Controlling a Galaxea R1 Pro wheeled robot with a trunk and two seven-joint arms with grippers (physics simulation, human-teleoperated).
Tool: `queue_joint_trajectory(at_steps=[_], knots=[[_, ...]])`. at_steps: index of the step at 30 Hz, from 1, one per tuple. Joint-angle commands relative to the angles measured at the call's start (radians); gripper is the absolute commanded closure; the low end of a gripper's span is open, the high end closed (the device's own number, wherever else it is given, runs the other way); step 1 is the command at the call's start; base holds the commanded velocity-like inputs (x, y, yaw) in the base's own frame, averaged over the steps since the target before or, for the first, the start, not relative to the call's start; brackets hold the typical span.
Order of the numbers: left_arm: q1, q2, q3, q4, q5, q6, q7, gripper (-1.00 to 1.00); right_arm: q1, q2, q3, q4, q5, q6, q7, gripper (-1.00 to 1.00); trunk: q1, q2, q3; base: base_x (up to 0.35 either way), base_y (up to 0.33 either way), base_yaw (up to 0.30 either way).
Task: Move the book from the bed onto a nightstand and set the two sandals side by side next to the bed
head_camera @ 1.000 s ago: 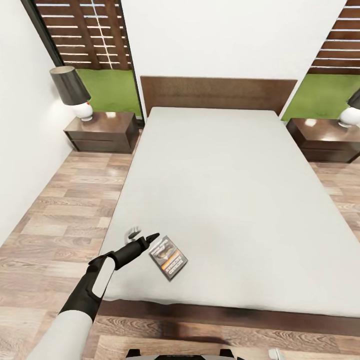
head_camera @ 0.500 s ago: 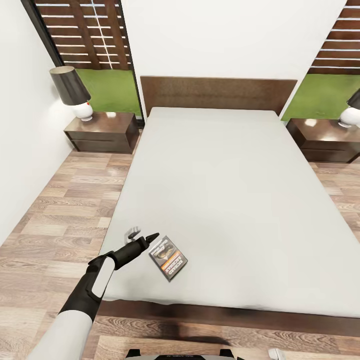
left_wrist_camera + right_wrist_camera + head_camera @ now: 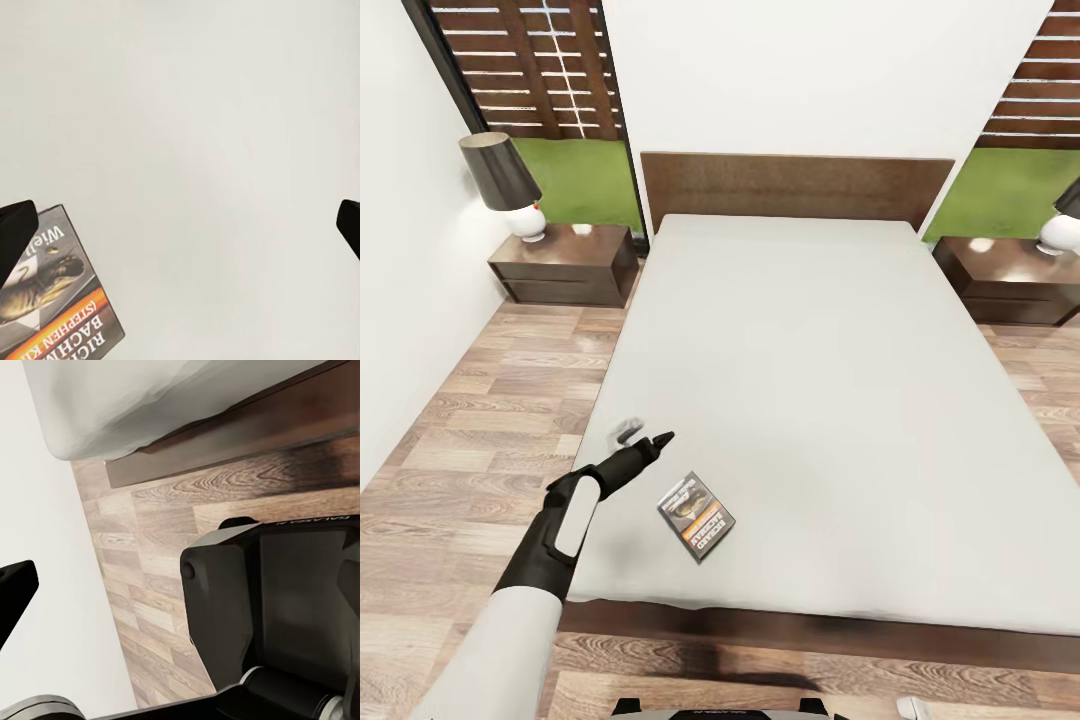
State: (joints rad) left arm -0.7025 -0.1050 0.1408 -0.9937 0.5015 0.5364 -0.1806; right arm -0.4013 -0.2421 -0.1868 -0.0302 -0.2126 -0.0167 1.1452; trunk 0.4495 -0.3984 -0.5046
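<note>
Left gripper (image 3: 642, 437), lower left of frame, jaws spread and empty; since a second ago it has drawn up and away from the book (image 3: 696, 515). Book flat on the bed (image 3: 810, 380), lower centre, ungrasped. Approach likely being reset.

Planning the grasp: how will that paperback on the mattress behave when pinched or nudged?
The book looks thin, so probably light and somewhat bendy. It lies flat on the soft bed, so fingers may struggle to get under an edge. A nudge from the open left gripper would likelier slide it than tip it.
</note>
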Motion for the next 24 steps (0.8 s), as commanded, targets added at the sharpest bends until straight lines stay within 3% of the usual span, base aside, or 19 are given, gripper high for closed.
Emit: queue_joint_trajectory(at_steps=[1, 11, 15, 24], knots=[[-0.003, -0.003, 0.004, 0.000, 0.004, 0.009, 0.002, -1.00, -0.001, 0.000, -0.001, 0.001, -0.001, -0.002, 0.003, -1.00, 0.001, -0.002, -0.001, 0.000, 0.000, 0.000], [-0.006, -0.011, -0.001, 0.000, 0.004, 0.010, 0.003, -1.00, -0.001, 0.000, 0.000, 0.001, -0.001, -0.002, 0.004, -1.00, 0.001, -0.002, -0.001, 0.000, 0.000, 0.000], [-0.006, -0.027, -0.007, 0.000, 0.003, 0.011, 0.003, -1.00, -0.001, 0.000, 0.000, 0.001, -0.001, -0.002, 0.004, -1.00, 0.001, -0.002, -0.001, 0.000, 0.000, 0.000], [-0.003, -0.031, -0.034, 0.000, 0.005, 0.011, 0.000, -1.00, -0.001, 0.000, 0.000, 0.001, -0.001, -0.002, 0.005, -1.00, 0.035, -0.065, -0.030, 0.000, 0.000, 0.000]])
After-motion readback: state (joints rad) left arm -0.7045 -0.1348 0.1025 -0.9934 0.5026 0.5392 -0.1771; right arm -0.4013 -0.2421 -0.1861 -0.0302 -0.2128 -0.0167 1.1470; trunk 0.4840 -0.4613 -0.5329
